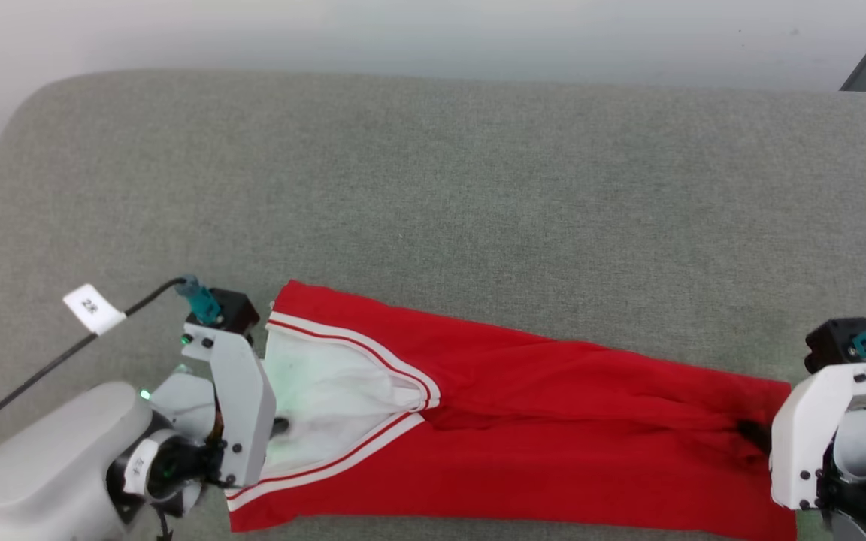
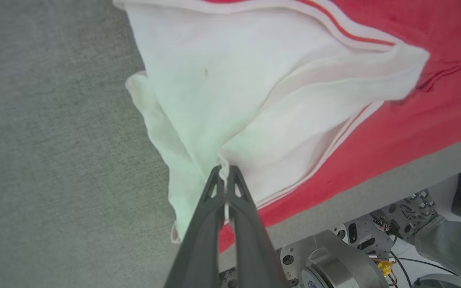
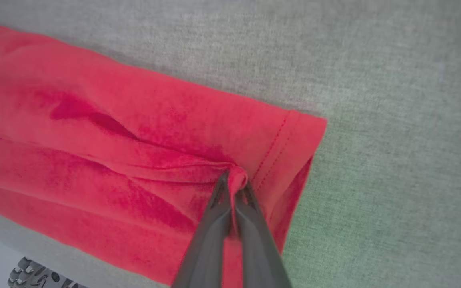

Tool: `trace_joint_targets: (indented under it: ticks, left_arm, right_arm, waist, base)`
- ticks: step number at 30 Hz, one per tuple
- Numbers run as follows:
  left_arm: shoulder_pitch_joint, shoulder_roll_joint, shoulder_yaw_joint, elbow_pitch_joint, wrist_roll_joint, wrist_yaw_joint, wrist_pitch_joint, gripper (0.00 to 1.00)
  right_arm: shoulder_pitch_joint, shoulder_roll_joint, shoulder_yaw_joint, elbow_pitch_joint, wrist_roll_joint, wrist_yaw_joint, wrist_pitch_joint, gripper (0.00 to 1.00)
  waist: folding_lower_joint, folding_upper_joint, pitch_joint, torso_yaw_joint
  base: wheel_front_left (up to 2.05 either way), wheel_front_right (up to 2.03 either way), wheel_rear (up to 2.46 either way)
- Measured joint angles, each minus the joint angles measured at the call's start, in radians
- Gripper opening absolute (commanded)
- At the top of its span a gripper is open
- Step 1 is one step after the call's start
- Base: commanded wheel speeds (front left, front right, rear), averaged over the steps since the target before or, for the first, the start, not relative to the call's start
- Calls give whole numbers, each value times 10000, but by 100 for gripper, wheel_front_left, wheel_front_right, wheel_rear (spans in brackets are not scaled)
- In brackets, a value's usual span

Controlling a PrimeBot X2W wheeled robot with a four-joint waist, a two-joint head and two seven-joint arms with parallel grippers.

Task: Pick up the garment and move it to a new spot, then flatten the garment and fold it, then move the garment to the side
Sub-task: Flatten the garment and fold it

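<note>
At the near edge of the grey fabric-covered tabletop [image 1: 478,165], the left gripper [image 2: 224,170] is pinching a gathered peak of the white sleeve [image 2: 230,80], its jaws pressing almost together with only a thin ridge of cloth between them. On the robot's other side, the right gripper [image 3: 234,178] is doing the same with a small tuck of red cloth just inside the stitched hem [image 3: 282,144], its jaws likewise closing tight on the fabric. Between the two, the red jersey shirt [image 1: 553,421] is lying as a long, narrow band along the near side of the tabletop. Its sleeve end is pointing to the robot's left and its hem end to the right, and soft creases are running lengthwise through the middle. The red-and-white striped trim [image 1: 373,353] is curving around the sleeve opening. The cloth is looking light, limp and fairly smooth, so it is likely to sag and swing wherever it is not being supported, and a small pinch may slide out under a pull. The doubled hem and the thicker trim seams are offering the surest places to take hold, one at each end. Beyond the shirt, bare grey tabletop is stretching away towards the far edge.
</note>
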Motion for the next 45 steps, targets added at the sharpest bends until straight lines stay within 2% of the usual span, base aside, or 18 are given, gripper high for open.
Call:
trace_joint_targets:
  ticks: [1, 2, 4, 12, 20, 24, 30, 37, 38, 39, 40, 45]
  left_arm:
    - [-11, -59, 38, 167, 21, -98, -125, 25]
    - [-25, -105, 79, 278, 36, -186, -228, 38]
    - [-76, -117, 109, 430, 148, -349, -447, 100]
    - [218, 73, 403, -138, 318, -364, -1538, 100]
    - [1393, 520, 899, -993, 1005, -167, -4328, 100]
    - [2130, 571, 1246, -1106, 1223, 19, -5965, 100]
    - [3037, 600, 1722, -1062, 1427, 234, -7971, 100]
    - [3878, 401, 2393, -759, 1544, 506, -9415, 100]
    - [3982, 326, 2464, -715, 1597, 502, -9469, 100]
    - [4114, 232, 2604, -644, 1626, 479, -9530, 100]
    - [4253, 128, 2763, -587, 1622, 439, -9542, 100]
    - [4886, -453, 3831, -240, 2176, 253, -9593, 100]
  right_arm:
    - [-70, 2, 44, 38, 10, 0, -84, 100]
    - [-132, -13, 86, 84, 15, 0, -90, 100]
    - [-210, -54, 153, 71, 140, 0, -86, 100]
    - [188, -119, -316, -525, 485, 0, 345, 100]
    - [806, 21, -1517, -401, 489, 0, 802, 100]
    - [872, 86, -1891, 4, 543, 0, 849, 100]
    - [779, 77, -1935, 1060, 602, 0, 677, 100]
    - [137, -157, -1626, 2627, 706, 0, 232, 100]
    - [88, -268, -1476, 2803, 658, 0, 232, 91]
    - [16, -364, -1319, 2930, 646, 0, 222, 38]
    - [-40, -412, -1315, 3101, 713, 0, 196, 0]
    - [-202, -587, -1195, 3674, 957, -2, 31, 0]
  waist:
    - [0, 0, -21, -6]
    - [0, 0, -48, -8]
    - [0, 0, -134, -3]
    - [0, 0, -678, 81]
    - [0, 0, -1098, 331]
    - [0, 0, -1145, 552]
    - [0, 0, -1149, 949]
    - [0, 0, -1120, 1423]
    - [0, 0, -1118, 1485]
    - [0, 0, -1119, 1548]
    - [0, 0, -1123, 1608]
    - [0, 0, -1214, 1829]
  base:
    - [0, 0, 0]
    - [0, 0, 0]
    - [0, 0, 0]
    - [0, 0, 0]
    - [0, 0, 0]
    - [0, 0, 0]
    - [0, 0, 0]
    - [0, 0, 0]
    - [0, 0, 0]
    - [0, 0, 0]
    - [0, 0, 0]
    - [0, 0, 0]
